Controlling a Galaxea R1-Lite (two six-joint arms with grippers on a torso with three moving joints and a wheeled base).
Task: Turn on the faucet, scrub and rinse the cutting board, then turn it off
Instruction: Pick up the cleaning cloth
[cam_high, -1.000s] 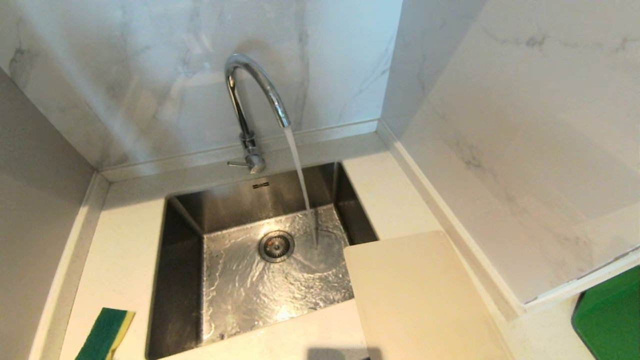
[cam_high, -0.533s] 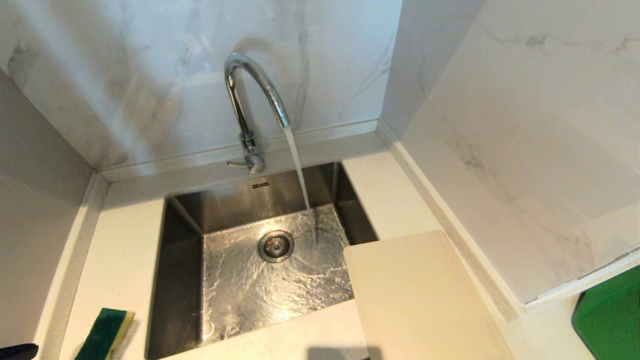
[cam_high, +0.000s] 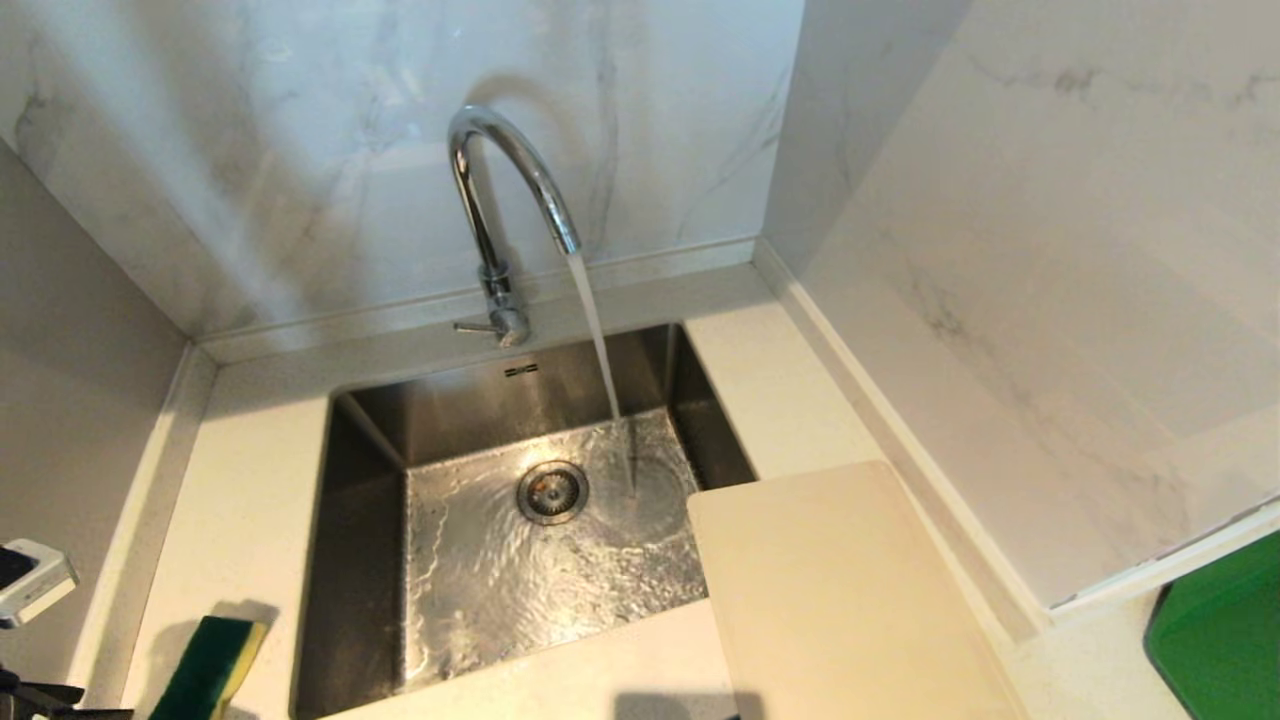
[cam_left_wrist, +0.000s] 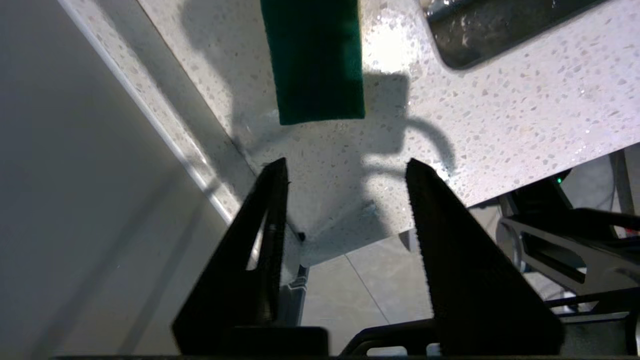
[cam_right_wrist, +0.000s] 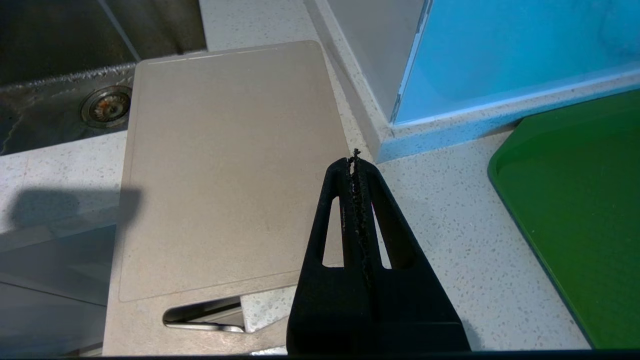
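The chrome faucet stands behind the sink, and water runs from its spout into the basin; its thin lever points left. The beige cutting board lies flat on the counter to the right of the sink, one corner over the basin. In the right wrist view the cutting board shows its handle slot. My left gripper is open and empty above the counter's front left corner, just short of the green sponge. My right gripper is shut and empty, above the board's right edge.
The steel sink has a wet floor and a round drain. The sponge lies left of the sink, with my left arm beside it against the left wall. A green board lies far right, past a marble wall corner.
My left arm has come up into the head view at the lower left, beside the sponge, and now throws a shadow there. The water keeps running; board and sponge have not moved.
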